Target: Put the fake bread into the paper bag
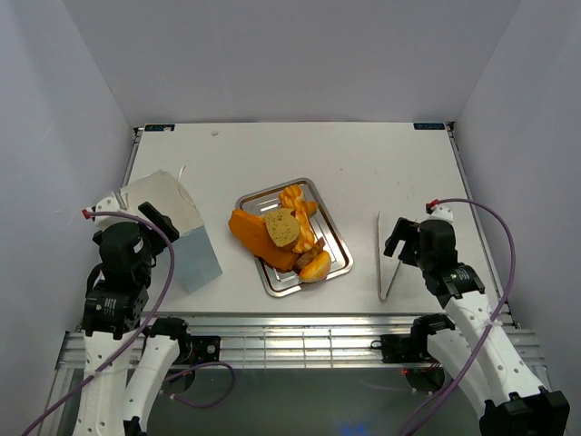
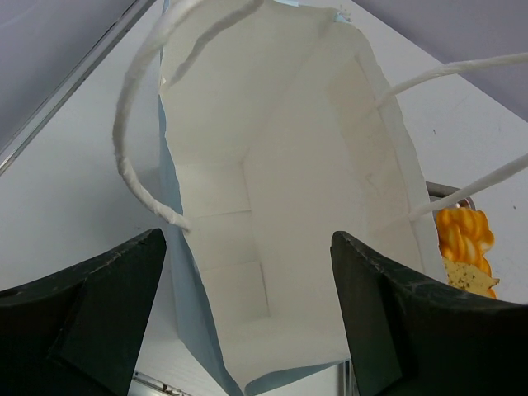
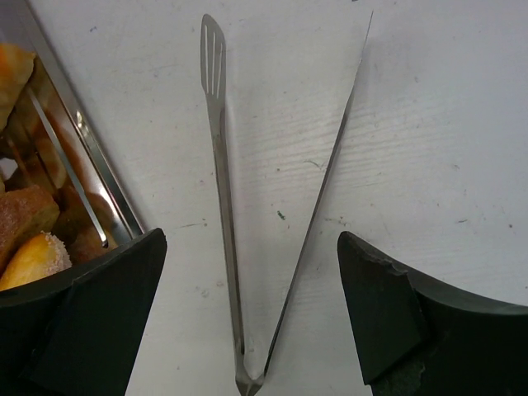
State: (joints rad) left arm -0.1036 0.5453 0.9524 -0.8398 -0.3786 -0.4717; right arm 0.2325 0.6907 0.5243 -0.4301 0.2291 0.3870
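Fake bread [image 1: 281,238] is piled on the metal tray [image 1: 338,251] mid-tabletop; the paper bag [image 1: 172,227] is at left, mouth open. Both claws are spread wide and empty, the left claw [image 2: 247,239] at the bag mouth and the right claw [image 3: 252,239] over the tongs [image 3: 216,148]. Judgement: pastries look glossy, rigid and light, so likely slippery; grip across a narrow middle.

No legible text or labels anywhere.

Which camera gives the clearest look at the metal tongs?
The right wrist view: the tongs lie open in a V on the table, slotted tip and hinge both clear. The top external view shows them only as a thin sliver right of the tray. The left wrist view misses them entirely.
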